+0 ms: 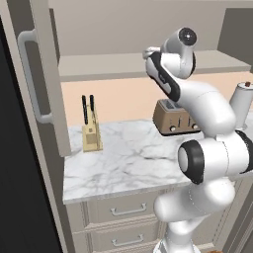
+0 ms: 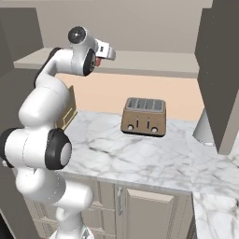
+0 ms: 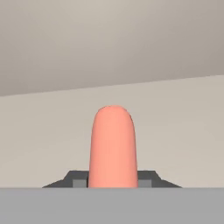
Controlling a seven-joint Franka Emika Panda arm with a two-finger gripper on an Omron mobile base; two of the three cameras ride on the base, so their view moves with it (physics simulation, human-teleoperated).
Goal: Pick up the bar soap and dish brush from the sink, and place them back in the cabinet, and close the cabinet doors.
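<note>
the jaws are clenched on the bar soap (image 3: 112, 146), which stands up between them as a salmon-orange block seen edge-on, its rounded end pointing away from the hand. the grip sits low on the block, which in my judgement leaves the far end free to be set down first. in the right base view the gripper (image 2: 99, 61) is raised to the level of the cabinet (image 2: 140, 63) shelf, a sliver of orange showing at its tip; the height suits a placing move into the open interior. ahead of the soap the hand view shows plain greige shelf and back wall, with nothing visible on that part of the shelf. one of the cabinet doors (image 1: 47, 74) stands swung open at the left, so closing is not yet done. below, the counter (image 1: 128, 158) carries a toaster (image 2: 144, 116) and a knife block (image 1: 91, 133).
</note>
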